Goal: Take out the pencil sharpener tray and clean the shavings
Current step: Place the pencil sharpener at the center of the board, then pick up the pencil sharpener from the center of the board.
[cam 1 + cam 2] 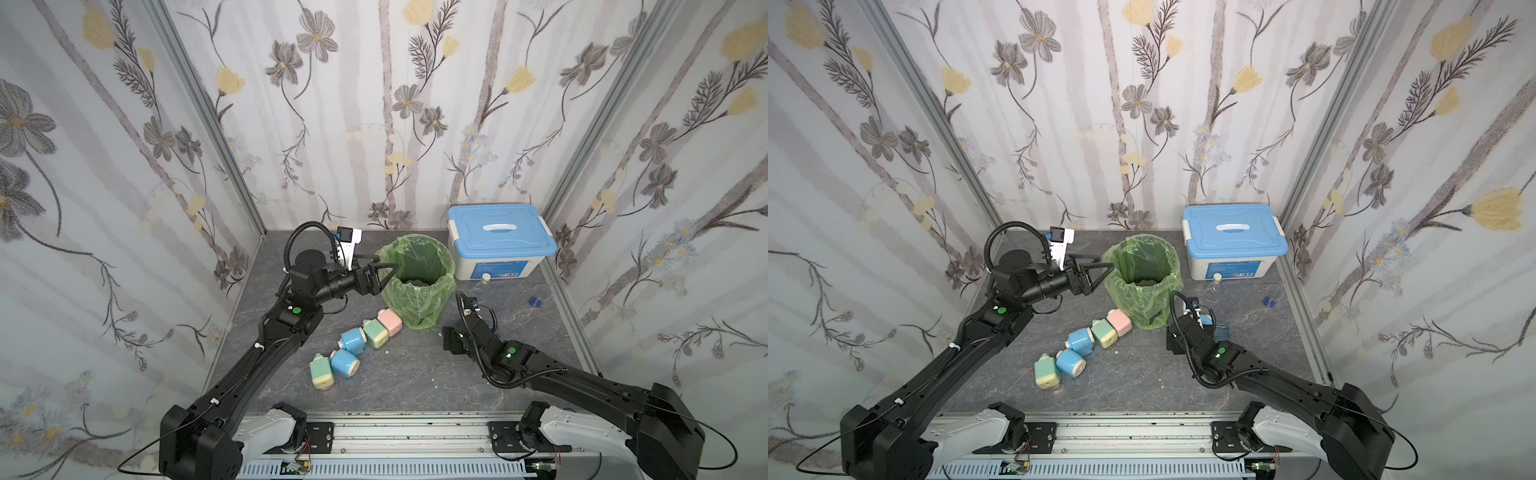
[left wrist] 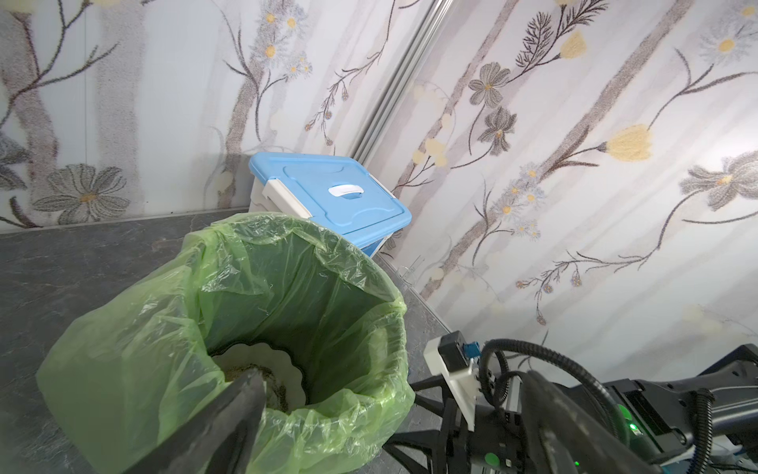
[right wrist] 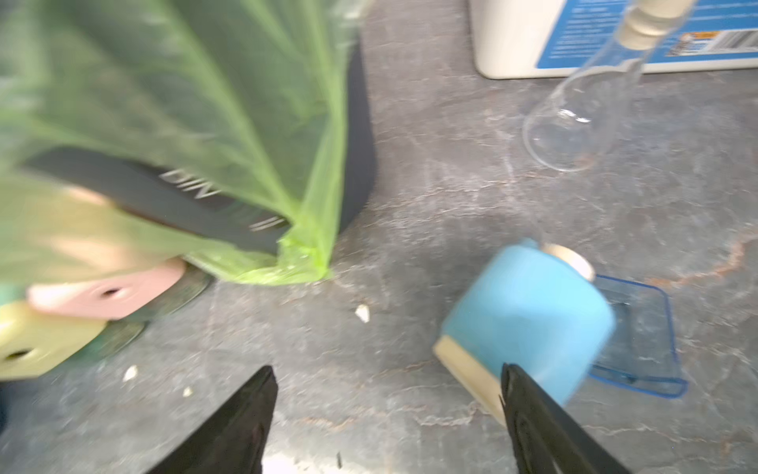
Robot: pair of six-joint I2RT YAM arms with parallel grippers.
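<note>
Roughly, you look partway through. In both top views the left gripper (image 1: 384,268) stands wide open and empty at the rim of the bin (image 1: 419,239). Five sharpeners (image 1: 353,340) lie in a row beside the bin, and the box (image 1: 500,228) is lidded. A sixth sharpener (image 1: 1205,320) and a tray (image 1: 1222,331) lie by the right wrist.

From the left wrist, the bin holds a pale fluted piece (image 2: 287,369) with brownish litter on it.

From the right wrist, the right gripper (image 3: 387,369) has its jaws apart and grips nothing. The sharpener is just beside one finger. The tray next to it is out and seems empty. Shavings (image 3: 361,312) dot the table (image 3: 430,164), so sweeping is left.
</note>
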